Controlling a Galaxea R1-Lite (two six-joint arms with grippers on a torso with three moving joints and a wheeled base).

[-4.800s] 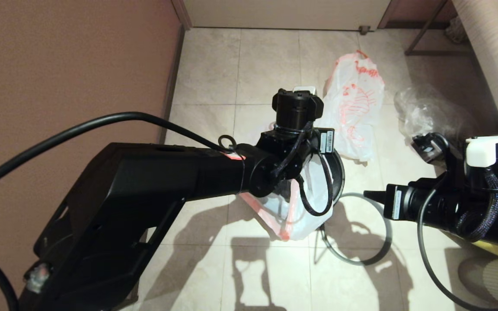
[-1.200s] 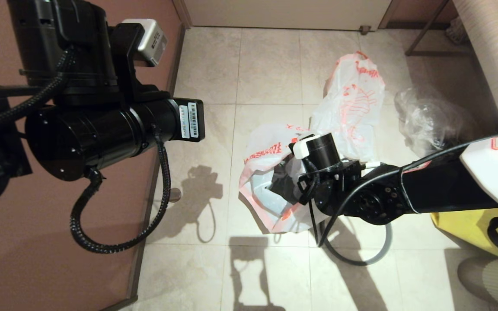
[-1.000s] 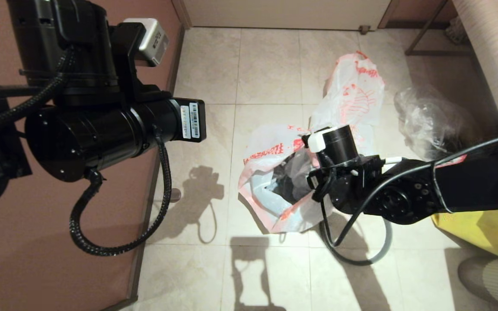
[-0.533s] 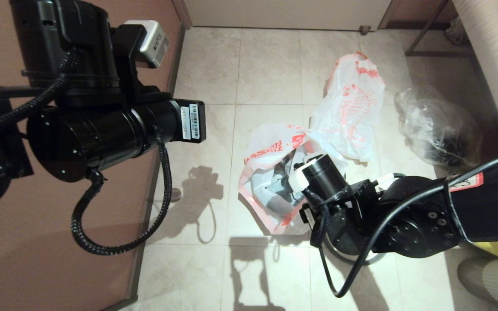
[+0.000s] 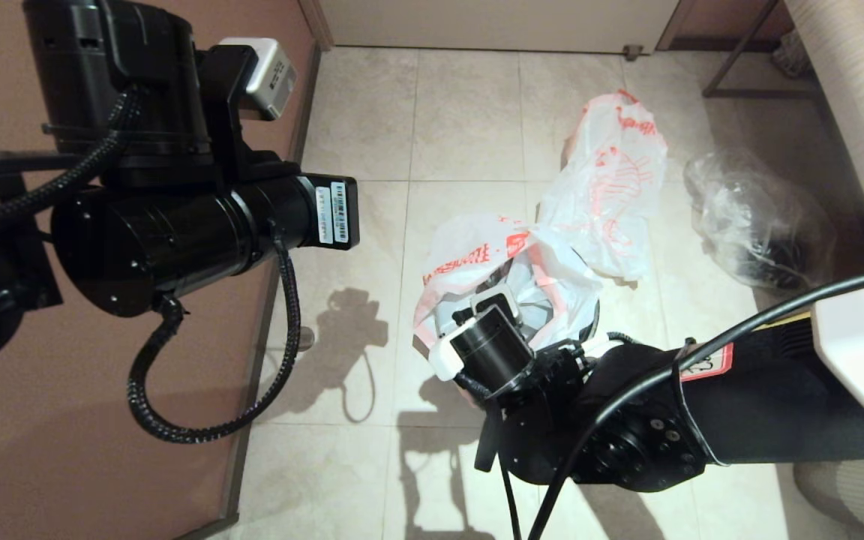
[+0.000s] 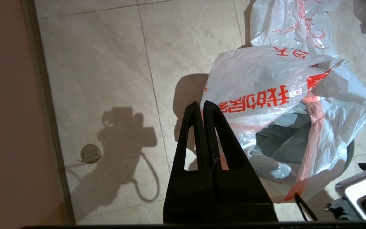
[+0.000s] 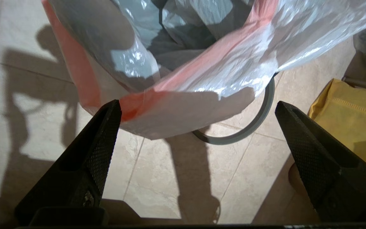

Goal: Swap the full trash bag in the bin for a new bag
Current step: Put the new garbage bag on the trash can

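Right gripper [image 7: 199, 108] jaws spread wide, hovering over new bag [image 7: 202, 79]'s pink-red edge, bag draped into bin. Grey ring [image 7: 249, 127] on tiled floor [image 7: 170, 178], yellow fabric bag [image 7: 351, 127] beside.

1. We see the new bag [image 5: 477, 262], white with red characters and a pink-red band, draped loosely and crumpled over the bin [image 6: 349, 152], its mouth gaping.
2. The bin's black wall barely shows; its grey ring [image 7: 253, 124] lies on the floor beside it.
3. The full trash bag [image 5: 612, 202] lies just beyond, touching the new bag.
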